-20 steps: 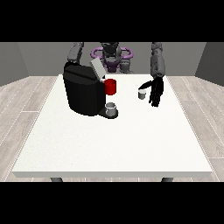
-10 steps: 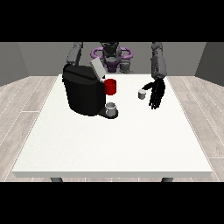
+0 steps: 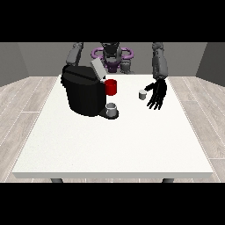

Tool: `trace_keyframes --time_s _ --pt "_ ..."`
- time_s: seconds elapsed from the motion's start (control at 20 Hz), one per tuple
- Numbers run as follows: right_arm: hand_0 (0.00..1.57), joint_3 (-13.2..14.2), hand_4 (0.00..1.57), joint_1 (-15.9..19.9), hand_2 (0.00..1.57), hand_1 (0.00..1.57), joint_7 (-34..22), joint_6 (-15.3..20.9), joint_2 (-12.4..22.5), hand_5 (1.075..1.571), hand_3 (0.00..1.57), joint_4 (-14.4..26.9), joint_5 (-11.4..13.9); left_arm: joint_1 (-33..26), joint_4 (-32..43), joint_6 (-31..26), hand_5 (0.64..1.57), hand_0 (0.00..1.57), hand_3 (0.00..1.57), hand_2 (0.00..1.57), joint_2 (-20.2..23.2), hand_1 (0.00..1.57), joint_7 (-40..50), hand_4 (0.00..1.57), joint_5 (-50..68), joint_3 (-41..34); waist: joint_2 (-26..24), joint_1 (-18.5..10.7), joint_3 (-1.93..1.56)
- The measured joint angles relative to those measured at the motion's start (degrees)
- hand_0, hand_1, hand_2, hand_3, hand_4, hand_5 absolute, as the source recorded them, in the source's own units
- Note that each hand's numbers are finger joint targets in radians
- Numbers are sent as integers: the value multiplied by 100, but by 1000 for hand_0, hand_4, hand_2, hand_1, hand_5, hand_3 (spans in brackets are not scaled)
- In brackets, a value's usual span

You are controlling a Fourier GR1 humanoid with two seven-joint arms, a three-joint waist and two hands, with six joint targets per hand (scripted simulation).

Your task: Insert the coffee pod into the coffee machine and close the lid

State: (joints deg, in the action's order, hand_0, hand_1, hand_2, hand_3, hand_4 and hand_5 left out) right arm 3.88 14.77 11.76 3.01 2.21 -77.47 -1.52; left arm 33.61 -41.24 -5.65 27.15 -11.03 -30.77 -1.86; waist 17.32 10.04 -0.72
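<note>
In the front view, the small pale cylindrical coffee pod (image 3: 142, 94) stands upright on the large white table (image 3: 110, 145), just beside the thumb side of the black hand at the view's right (image 3: 157, 93), apart from it by a narrow gap. That hand's fingers (image 3: 154, 103) hang spread and fairly straight, pointing down towards the tabletop and holding nothing. Well beyond the fingertips, across bare table, sits the squat black coffee machine (image 3: 83, 93) with its grey lid (image 3: 97, 70) tilted up, a red round part (image 3: 111, 87) on its near side and a small grey cup (image 3: 111, 109) on its drip base. The hand at the view's left is mostly hidden behind the machine, with only a black edge of it showing past the machine's left side, so its fingers cannot be told. The pod looks light and stiff, a thin-walled little capsule likely to tip or skid if nudged from one side, so I judge the best hold is a pinch across its round wall, thumb on one side and fingers opposite, kept upright for the opening under the lid.
</note>
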Motion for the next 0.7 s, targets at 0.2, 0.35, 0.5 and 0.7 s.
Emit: trace_keyframes --time_s 0.2,0.35,0.5,0.7 --pt "0 16 324 -30 0 0 145 26 -45 1571 0 196 9 25 23 213 1571 1182 1083 1198 -32 1182 -16 0 -222 71 -64 -26 0" --pt "0 15 318 26 0 0 133 62 -46 1571 0 268 37 51 37 378 1571 1216 1108 1225 -57 1216 -38 0 -384 124 -83 -30 -5" --pt "0 -56 361 81 0 0 36 80 -66 1571 0 247 84 67 77 505 1571 1200 1077 1206 -102 1200 45 0 -503 143 -113 50 -18" --pt "0 -5 403 -7 0 0 -40 -12 -19 1571 0 339 -3 -40 63 495 1571 1331 1177 1334 -291 1331 58 71 -632 285 -339 61 -7"
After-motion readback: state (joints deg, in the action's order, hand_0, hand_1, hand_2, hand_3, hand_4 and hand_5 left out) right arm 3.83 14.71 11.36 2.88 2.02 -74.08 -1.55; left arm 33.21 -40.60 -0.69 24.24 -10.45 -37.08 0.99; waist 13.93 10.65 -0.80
